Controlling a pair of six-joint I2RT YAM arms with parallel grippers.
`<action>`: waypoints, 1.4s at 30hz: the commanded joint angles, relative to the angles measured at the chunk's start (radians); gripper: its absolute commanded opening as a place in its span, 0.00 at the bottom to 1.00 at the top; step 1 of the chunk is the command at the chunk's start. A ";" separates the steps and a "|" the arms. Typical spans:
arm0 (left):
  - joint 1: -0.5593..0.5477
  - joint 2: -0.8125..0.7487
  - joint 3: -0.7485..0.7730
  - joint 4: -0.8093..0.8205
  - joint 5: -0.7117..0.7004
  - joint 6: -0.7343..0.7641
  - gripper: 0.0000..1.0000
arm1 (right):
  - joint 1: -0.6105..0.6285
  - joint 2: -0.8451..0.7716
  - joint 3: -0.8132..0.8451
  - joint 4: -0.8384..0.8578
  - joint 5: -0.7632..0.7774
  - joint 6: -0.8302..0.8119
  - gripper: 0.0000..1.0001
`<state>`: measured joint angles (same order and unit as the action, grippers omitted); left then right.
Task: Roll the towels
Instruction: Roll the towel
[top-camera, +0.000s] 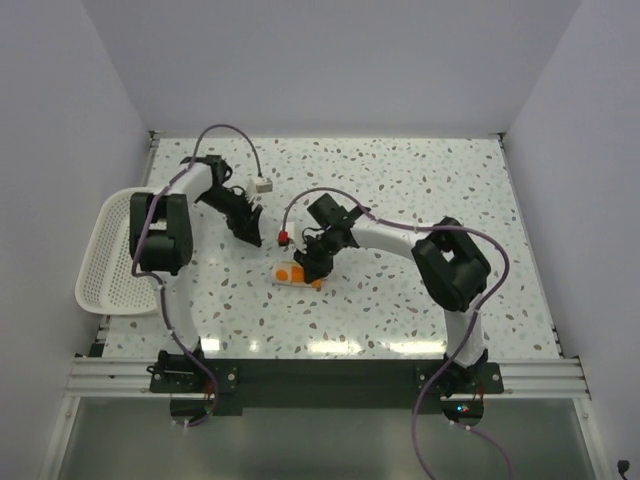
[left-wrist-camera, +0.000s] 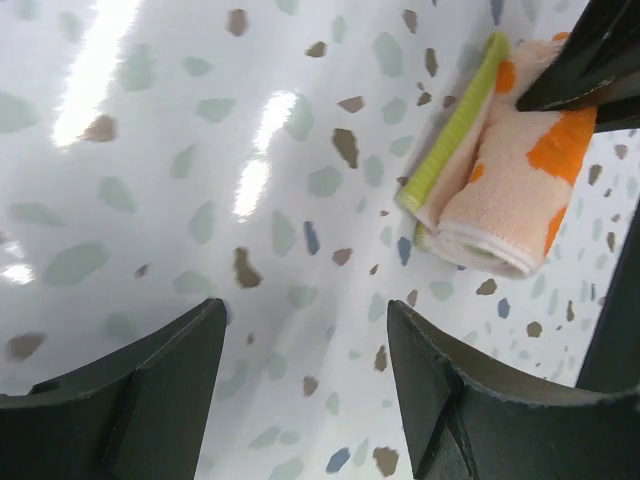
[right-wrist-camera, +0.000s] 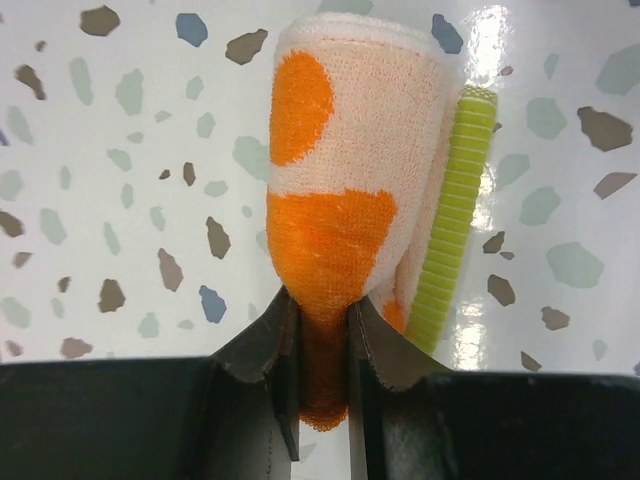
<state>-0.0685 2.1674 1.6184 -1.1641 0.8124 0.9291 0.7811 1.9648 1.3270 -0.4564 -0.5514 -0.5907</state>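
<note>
- Right arm: reaches from its near base inward and leftward, elbow raised, wrist tipped down.
- Right gripper (right-wrist-camera: 320, 335): narrow, pinching one end of the rolled towel (right-wrist-camera: 340, 190).
- Rolled towel: peach-and-orange bundle with a green edge (right-wrist-camera: 455, 230), lying mid-table (top-camera: 400, 180).
- Left gripper (left-wrist-camera: 305, 330): wide, holding nothing, hovering just beyond the towel, apart from it.
- Basket (top-camera: 105, 260): white mesh, at the table's left edge.
- Step, judged: roll formed, being steadied.
- Next move: needs a clean release that does not loosen the roll.
</note>
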 joint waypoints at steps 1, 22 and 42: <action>0.038 -0.132 -0.001 0.148 -0.042 -0.045 0.71 | -0.043 0.110 0.060 -0.257 -0.148 0.084 0.00; -0.485 -0.979 -0.969 0.855 -0.449 0.073 0.82 | -0.157 0.572 0.440 -0.602 -0.507 0.132 0.00; -0.656 -0.710 -1.014 0.974 -0.452 0.146 0.56 | -0.163 0.661 0.419 -0.591 -0.596 0.170 0.00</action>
<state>-0.7155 1.3964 0.6022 -0.1745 0.3347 1.0615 0.6102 2.5416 1.7855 -1.1187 -1.3132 -0.3794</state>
